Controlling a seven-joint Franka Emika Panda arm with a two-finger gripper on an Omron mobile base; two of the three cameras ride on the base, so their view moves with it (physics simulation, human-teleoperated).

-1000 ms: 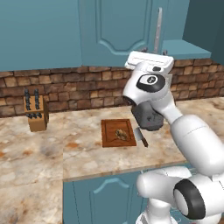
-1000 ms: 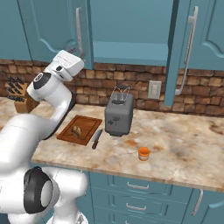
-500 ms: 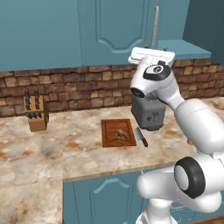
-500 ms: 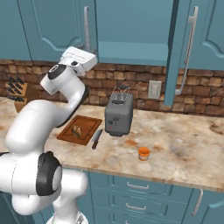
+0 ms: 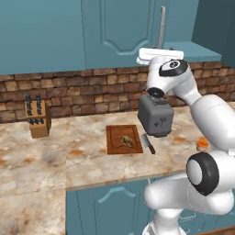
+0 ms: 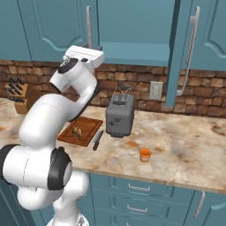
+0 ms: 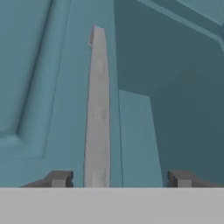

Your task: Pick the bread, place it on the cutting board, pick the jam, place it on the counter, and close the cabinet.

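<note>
Since the earlier frames, gripper (image 7: 118,179) has pushed the left cabinet (image 5: 120,27) door shut, fingers spread and empty, beside bar handle (image 7: 97,109). Bread (image 5: 127,141) lies on cutting board (image 5: 123,139); jam (image 6: 145,155) stands on counter (image 6: 190,150). Closing the right door likely remains.
</note>
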